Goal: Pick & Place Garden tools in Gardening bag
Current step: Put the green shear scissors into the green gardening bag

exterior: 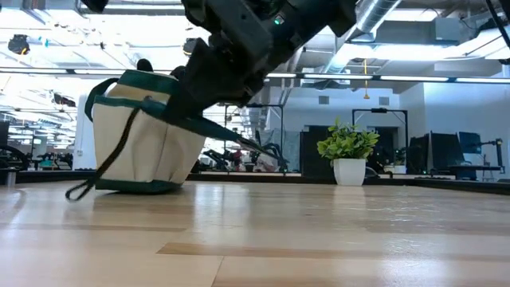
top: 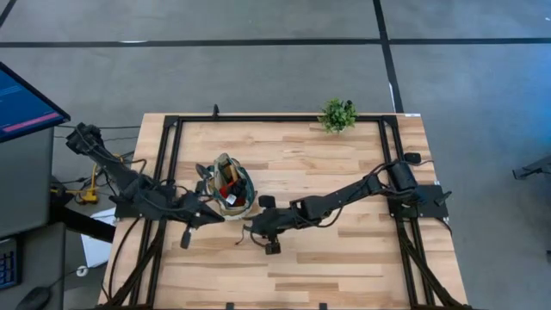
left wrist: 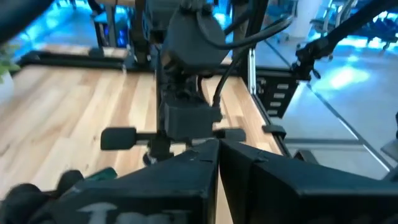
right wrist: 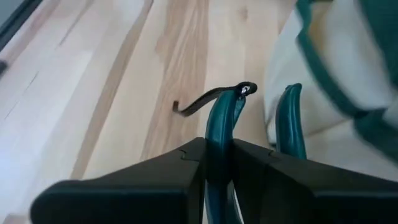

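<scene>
Gripping the green-handled pruning shears [right wrist: 219, 134] in pinched fingers, the right gripper [top: 252, 230] hovers beside the gardening bag [top: 232, 185]; left gripper [top: 209, 215] fingers pressed together.

Seen from above, the gardening bag [top: 231, 183] is sitting left of the table's [top: 344, 258] centre, tools showing inside it. The left gripper [top: 209, 214] is reaching in at the bag's seven o'clock; the right gripper [top: 250, 229] is hovering at its five o'clock. A small plant [top: 337, 114] is standing toward one o'clock.
</scene>
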